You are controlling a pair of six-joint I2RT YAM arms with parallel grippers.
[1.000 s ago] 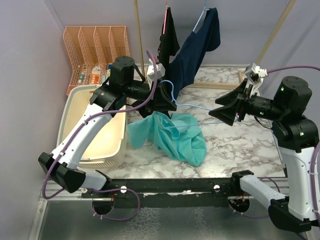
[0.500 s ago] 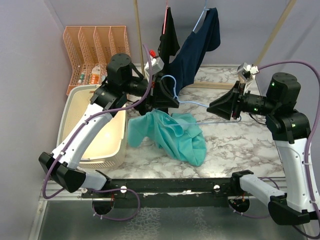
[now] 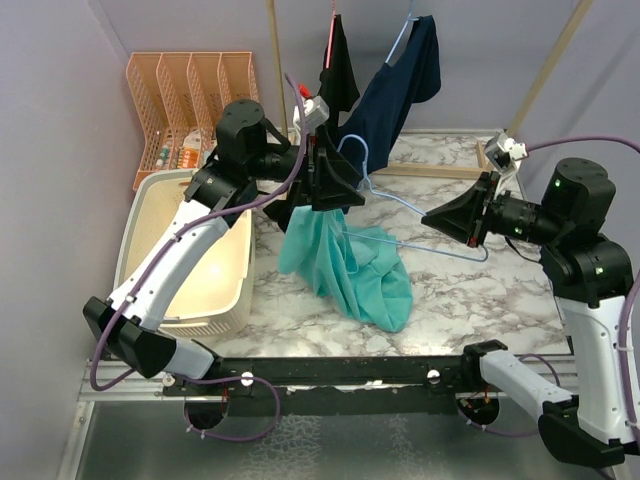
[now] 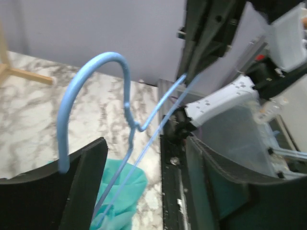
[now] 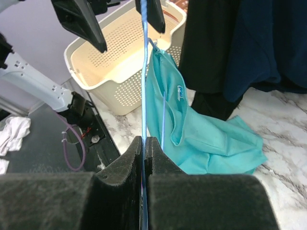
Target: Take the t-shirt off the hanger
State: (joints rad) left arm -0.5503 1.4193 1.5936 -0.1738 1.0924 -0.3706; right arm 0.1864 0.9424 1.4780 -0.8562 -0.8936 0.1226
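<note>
Right jaws were pressed shut on the upper wire of one light-blue hanger [image 5: 144,72], seen edge-on in the right wrist view with no gap between the pads. Left jaws stood wide apart; the hanger's hook [image 4: 91,62] and neck passed between the two fingers, and the hook tip lay against the edge of the finger at the lower left of the left wrist view. No grip by the left jaws on the wire was evident. In the top view the hanger [image 3: 400,205] spanned the space between the two arms, raised above the table [image 3: 480,300]. One teal t-shirt [image 3: 350,270] was present. Its upper part hung from the hanger end just under the left jaws, with one wire running down through the cloth [image 5: 192,129], and its lower part lay bunched on the table near the front middle. A corner of it showed below the hook in the left wrist view [image 4: 122,191]. Behind it hung two dark garments, one black [image 3: 340,70] and one navy [image 3: 395,90], the navy one on a second pale-blue hanger. One cream perforated basket [image 3: 205,305] sat at the left of the table. One orange rack [image 3: 190,80] stood behind the basket.
</note>
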